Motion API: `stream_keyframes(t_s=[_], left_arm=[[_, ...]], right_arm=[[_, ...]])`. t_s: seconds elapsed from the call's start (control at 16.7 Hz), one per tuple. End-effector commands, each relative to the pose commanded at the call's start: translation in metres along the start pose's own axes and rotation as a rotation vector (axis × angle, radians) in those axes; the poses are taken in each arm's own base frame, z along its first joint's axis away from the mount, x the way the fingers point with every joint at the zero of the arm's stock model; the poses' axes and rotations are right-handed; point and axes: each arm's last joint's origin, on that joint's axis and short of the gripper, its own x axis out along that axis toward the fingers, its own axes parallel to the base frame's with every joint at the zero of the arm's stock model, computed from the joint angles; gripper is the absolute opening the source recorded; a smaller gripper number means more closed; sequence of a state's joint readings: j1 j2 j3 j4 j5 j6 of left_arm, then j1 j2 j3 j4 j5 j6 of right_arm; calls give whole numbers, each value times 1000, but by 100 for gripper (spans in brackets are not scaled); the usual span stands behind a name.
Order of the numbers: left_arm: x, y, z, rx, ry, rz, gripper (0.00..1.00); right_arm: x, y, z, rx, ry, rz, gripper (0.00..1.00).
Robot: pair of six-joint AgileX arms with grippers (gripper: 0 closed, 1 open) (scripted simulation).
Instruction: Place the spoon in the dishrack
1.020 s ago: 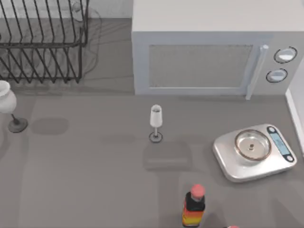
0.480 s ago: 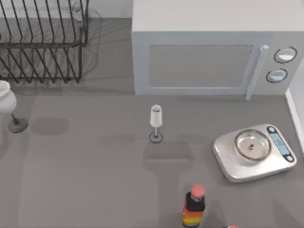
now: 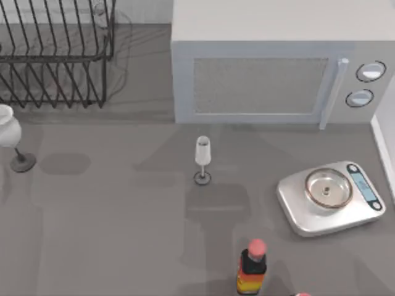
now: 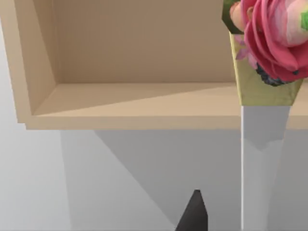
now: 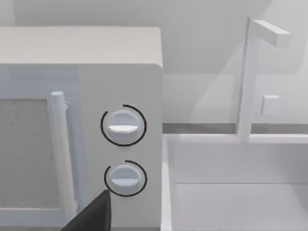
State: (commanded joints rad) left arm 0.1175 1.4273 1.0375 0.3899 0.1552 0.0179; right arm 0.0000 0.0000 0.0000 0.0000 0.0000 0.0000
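Note:
The dishrack (image 3: 55, 58), black wire with slanted dividers, stands at the table's far left corner. The spoon is out of view. A dark part of my left gripper (image 4: 194, 217) juts into the left wrist view, which faces a wooden shelf and a wall, well away from the table. My right gripper (image 5: 91, 217) shows as a dark piece in the right wrist view, facing the microwave's two knobs (image 5: 123, 126). Neither gripper is seen holding anything.
A grey-white microwave (image 3: 271, 68) fills the far middle and right. A small clear stemmed glass (image 3: 202, 159) stands mid-table, a silver scale (image 3: 330, 197) at the right, a bottle (image 3: 252, 268) at the near edge, a white goblet (image 3: 9, 132) at the left. A white sink (image 5: 236, 192) adjoins the microwave.
Soft shadows on the table around the glass and toward the near edge have shifted and darkened. No object on the table has moved.

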Motion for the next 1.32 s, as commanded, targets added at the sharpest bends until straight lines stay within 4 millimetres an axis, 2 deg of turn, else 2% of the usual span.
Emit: stream_keyframes(t_s=[0.18, 0.3, 0.42, 0.54, 0.78, 1.32], left_arm=[[31, -4, -49, 2, -14, 2, 0], [41, -7, -78, 1, -9, 3, 0], [46, -10, -98, -1, -1, 4, 0], [47, -11, -105, -2, 2, 4, 0], [47, -11, -105, -2, 2, 4, 0], [47, -11, -105, -2, 2, 4, 68]], right_arm=[[0, 0, 0, 0, 0, 0, 100], [0, 0, 0, 0, 0, 0, 100], [0, 0, 0, 0, 0, 0, 100], [0, 0, 0, 0, 0, 0, 100], [0, 0, 0, 0, 0, 0, 100], [0, 0, 0, 0, 0, 0, 100]])
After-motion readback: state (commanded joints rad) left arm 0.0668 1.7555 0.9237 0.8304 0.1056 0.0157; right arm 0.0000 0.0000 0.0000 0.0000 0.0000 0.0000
